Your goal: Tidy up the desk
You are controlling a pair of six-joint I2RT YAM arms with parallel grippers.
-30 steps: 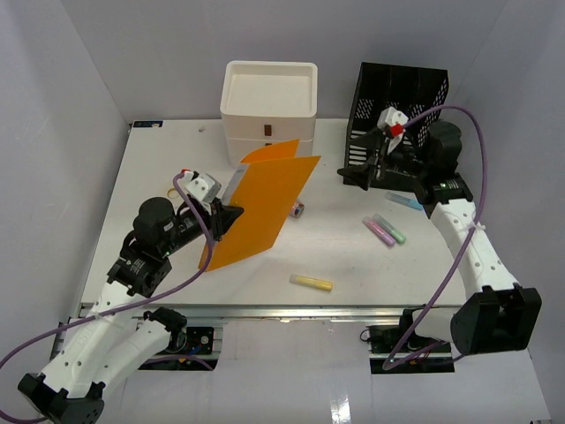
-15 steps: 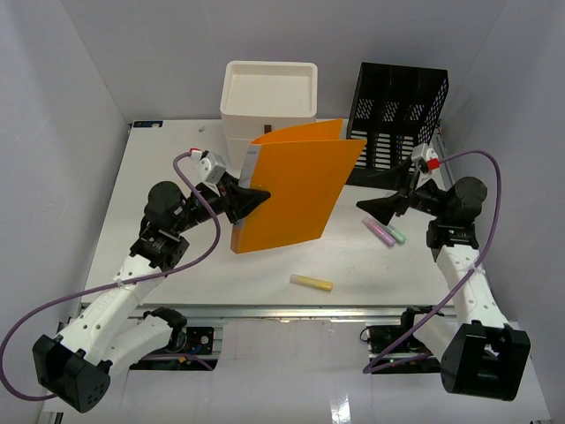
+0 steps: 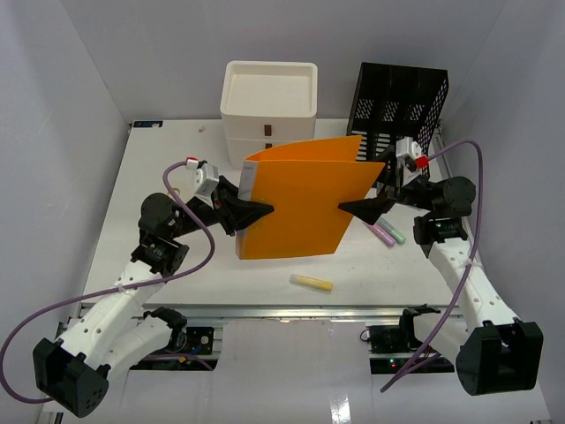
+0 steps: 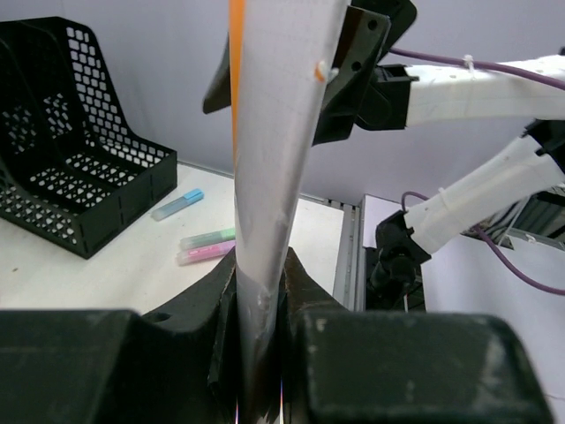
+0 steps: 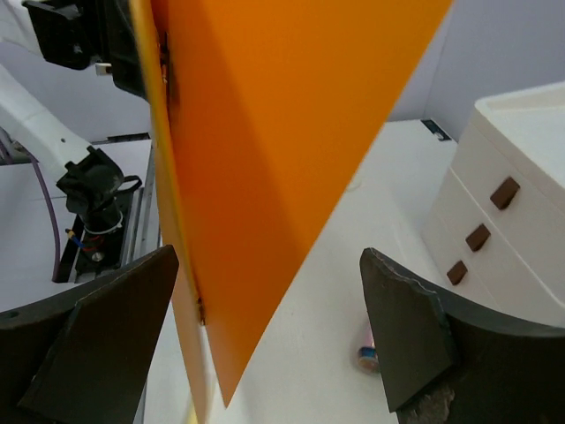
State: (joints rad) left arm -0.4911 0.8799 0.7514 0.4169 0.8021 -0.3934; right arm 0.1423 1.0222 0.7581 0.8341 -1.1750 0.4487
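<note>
Handover: left gripper clamps orange folder; right gripper gapes astride its right edge, prob. untouched. Next I close right.

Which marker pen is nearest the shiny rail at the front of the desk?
The yellow marker, lying alone just behind the rail. The pink marker and green marker lie together farther back, to the right.

Folder above desk btwn L gripper & R gripper, drawer unit + rack behind it
</note>
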